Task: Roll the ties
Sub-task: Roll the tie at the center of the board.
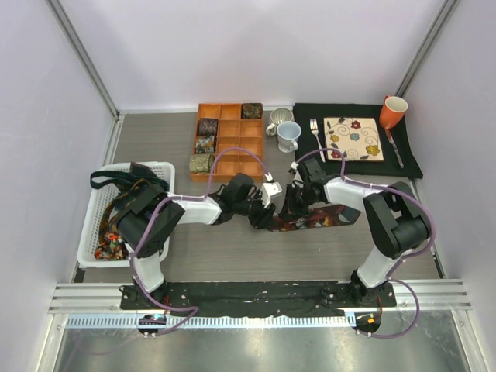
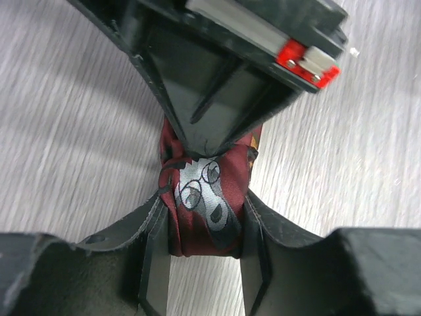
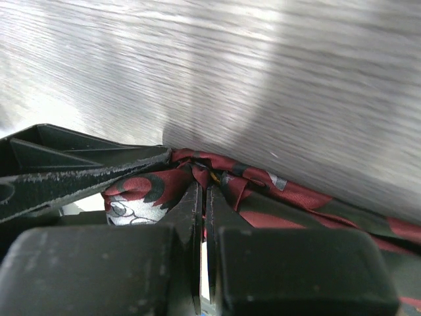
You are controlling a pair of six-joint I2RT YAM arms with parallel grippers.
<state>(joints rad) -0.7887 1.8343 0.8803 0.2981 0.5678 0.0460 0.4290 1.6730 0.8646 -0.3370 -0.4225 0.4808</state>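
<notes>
1. Left claw (image 2: 204,225): clenched on the maroon tie (image 2: 209,197). Its two fingers (image 2: 155,230) press on either side of a tight bundle of the cloth, printed with a face in glasses. The bundle sits low over the table (image 2: 66,131); I cannot tell whether it touches.
2. Right claw (image 3: 202,196): jaws almost together, nipping a fold of the same tie at the top of the bundle. It comes in from the opposite side, so both claws meet on this one small lump of cloth.
3. Loose tail (image 1: 329,218): seen from above, the rest of the tie lies flat on the table and runs off toward the right arm, not rolled.
4. My reading: this roll is only started. The core is wound, but a good length of cloth is left to take up.
5. Orange tray (image 1: 232,130), just behind the claws: four finished rolls (image 1: 201,163) sit in its compartments, three down the left column and one at the back right corner. The other compartments I can see hold nothing.
6. White basket (image 1: 91,232), at the left edge of the table: spare ties (image 1: 111,246) lie heaped inside, unrolled. I can't count them, as the left arm covers part of the heap.
7. Tally, as I judge it: four done, one in hand, several waiting in the basket. The job looks about midway at best, and the current roll has to be finished and placed in the tray before the next tie.
</notes>
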